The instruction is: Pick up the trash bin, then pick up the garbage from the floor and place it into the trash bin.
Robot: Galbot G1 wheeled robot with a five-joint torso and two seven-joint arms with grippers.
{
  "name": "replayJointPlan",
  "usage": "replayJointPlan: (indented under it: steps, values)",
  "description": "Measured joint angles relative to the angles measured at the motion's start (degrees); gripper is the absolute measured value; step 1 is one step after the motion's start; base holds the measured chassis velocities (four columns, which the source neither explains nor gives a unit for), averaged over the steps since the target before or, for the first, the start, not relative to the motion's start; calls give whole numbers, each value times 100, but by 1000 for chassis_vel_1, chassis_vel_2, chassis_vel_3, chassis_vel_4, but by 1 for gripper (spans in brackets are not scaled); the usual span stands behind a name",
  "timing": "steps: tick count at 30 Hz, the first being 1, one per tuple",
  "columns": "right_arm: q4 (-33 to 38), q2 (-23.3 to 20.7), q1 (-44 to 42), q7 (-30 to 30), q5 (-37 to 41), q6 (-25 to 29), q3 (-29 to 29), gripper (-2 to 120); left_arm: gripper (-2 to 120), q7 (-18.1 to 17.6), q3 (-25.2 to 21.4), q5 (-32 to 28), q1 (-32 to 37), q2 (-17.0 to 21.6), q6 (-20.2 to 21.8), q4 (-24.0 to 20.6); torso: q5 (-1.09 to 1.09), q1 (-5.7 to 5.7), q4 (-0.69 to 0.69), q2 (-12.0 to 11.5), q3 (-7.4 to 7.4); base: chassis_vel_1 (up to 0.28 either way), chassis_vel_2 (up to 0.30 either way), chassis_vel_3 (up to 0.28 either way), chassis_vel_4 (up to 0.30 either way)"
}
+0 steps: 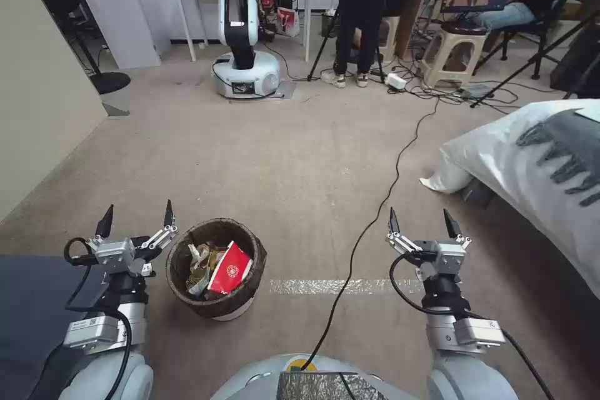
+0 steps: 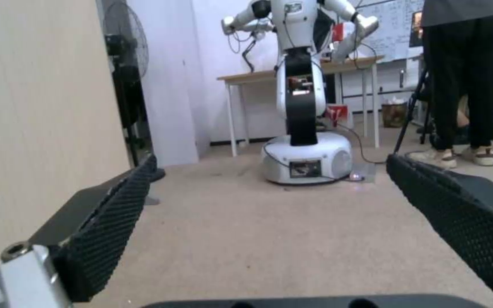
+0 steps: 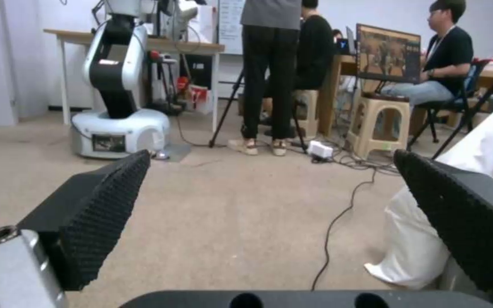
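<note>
The trash bin (image 1: 215, 269) stands on the carpet at the lower left of the head view, holding a red-and-white carton (image 1: 230, 269) and wrappers (image 1: 201, 265). The left hand (image 1: 136, 217) hangs just beside it, released; the right hand (image 1: 423, 219), lower right, is likewise spread and empty.

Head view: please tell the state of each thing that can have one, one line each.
trash bin: upright on the floor, no bag over its rim, not held.
garbage: inside the bin.
left pincer: open, empty, beside the bin.
right pincer: open, empty, above the floor.
</note>
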Motion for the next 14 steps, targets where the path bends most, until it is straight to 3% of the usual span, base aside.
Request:
replayJointPlan:
  steps: [14]
  values:
    - [0, -5, 5, 55, -41, -4, -3, 100, 100, 13, 3, 0, -10, 13, 33, 2, 0, 0, 0, 0, 0, 0, 0, 0, 0]
